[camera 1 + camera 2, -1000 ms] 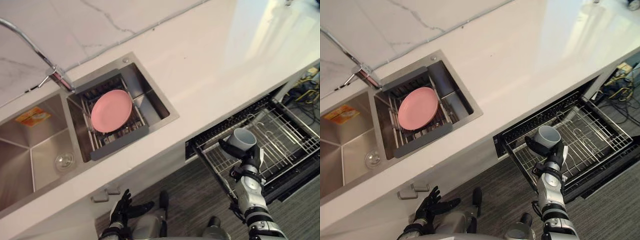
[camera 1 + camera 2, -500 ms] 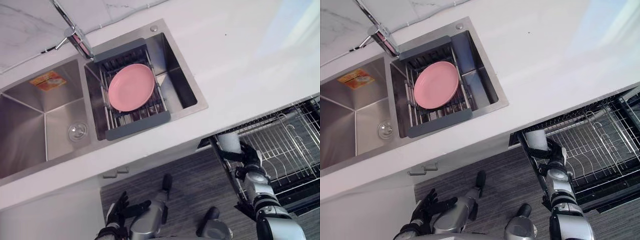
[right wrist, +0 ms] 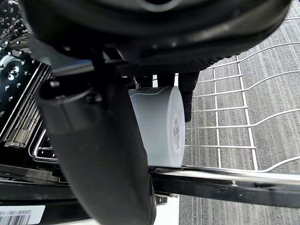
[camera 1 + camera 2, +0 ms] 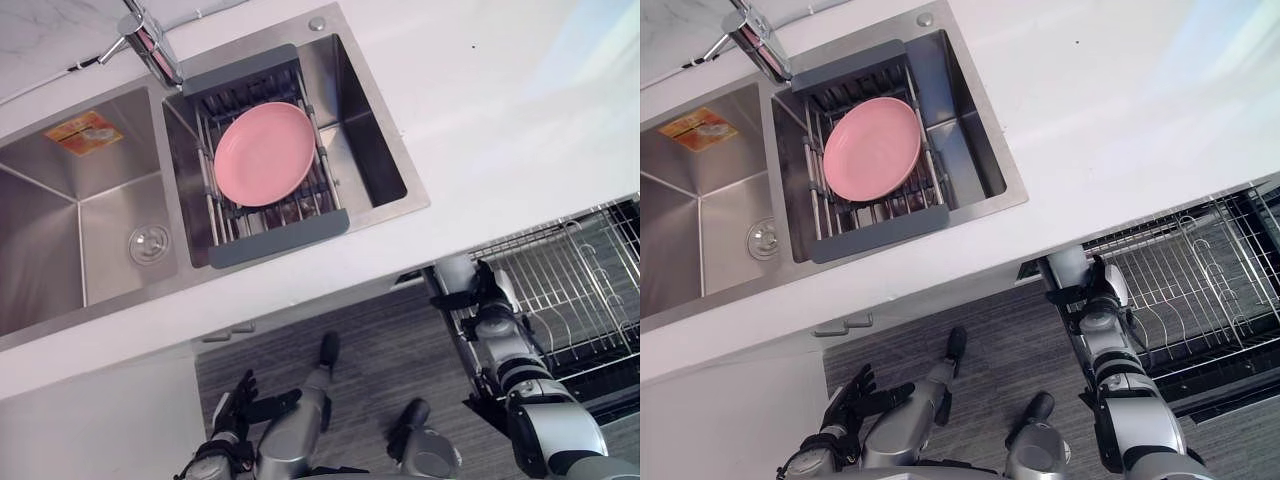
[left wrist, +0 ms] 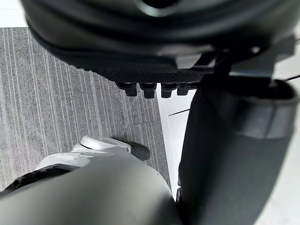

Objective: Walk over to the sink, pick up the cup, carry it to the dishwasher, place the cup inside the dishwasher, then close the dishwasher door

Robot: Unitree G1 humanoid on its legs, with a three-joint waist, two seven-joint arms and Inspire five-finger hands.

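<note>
A: Whereabouts of the cup (image 4: 455, 272)?

B: Under the open right hand (image 4: 483, 300), at the near corner of the drawn-out dishwasher rack (image 4: 575, 290), just below the edge of the counter (image 4: 480, 120). Seems to lie on its side in the right wrist view, with a flat end bearing a small sticker turned outward, just above the rack's front rail. Touching the rail or not: cannot tell.

A: And the grip?

B: Open round the cup's wall, thumb (image 3: 103, 154) on one side, fingers on the other. Let go.

A: Left hand (image 4: 232, 415)?

B: Down low over the floor, fingers spread, holding nothing.

A: Handling?

B: Looks like a pale glazed cup — rigid, probably light enough for one hand, yet smooth, likely slippery, and liable to chip against wire or rail. Best taken round the wall, thumb opposite fingers. No handle to be made out from these angles.

A: Risks?

B: Probably a knock on the rail, or a roll between the wires now it is released. Worth seeing it settled, well inside the rack, before drawing the hand away.

A: Elsewhere?

B: Sink (image 4: 60, 230) off to the left, pink plate (image 4: 265, 153) on a grey drainer (image 4: 280, 238) across it — nothing in the way.
</note>
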